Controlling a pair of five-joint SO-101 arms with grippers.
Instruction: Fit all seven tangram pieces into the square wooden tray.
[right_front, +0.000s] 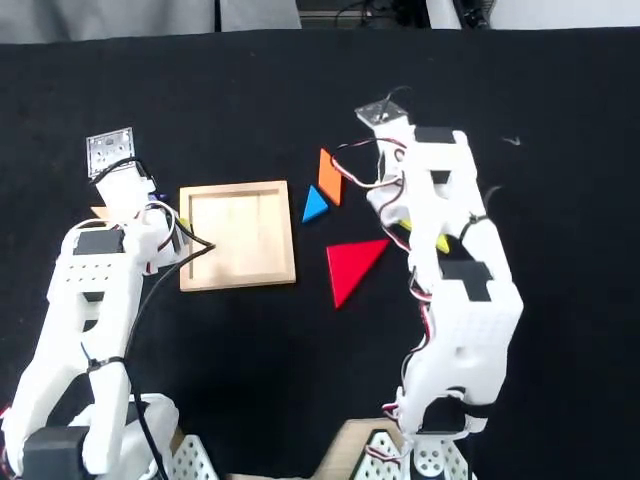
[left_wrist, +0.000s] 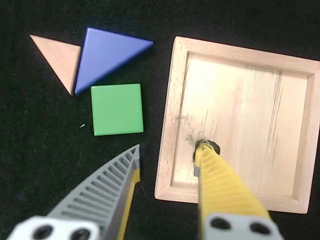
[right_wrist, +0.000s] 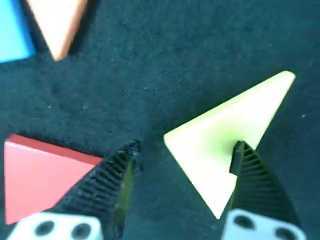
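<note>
I see tray (right_front: 236, 187) empty, all seven left. Left claw (left_wrist: 171, 148) part open astride tray rim; right claw (right_wrist: 185, 146) wide over yellow triangle (right_wrist: 225, 130).

This is looking like a robotics lab bench: a white left arm (right_front: 85, 290) and a white right arm (right_front: 465, 300) are sitting side by side on a black cloth (right_front: 240, 370), bare wires (right_front: 352, 168) are looping off them, and cables (right_front: 365, 12) are lying past the far edge

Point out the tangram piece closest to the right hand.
The yellow triangle: one finger of the right hand sits over it, while the red triangle lies beside the other finger.
</note>
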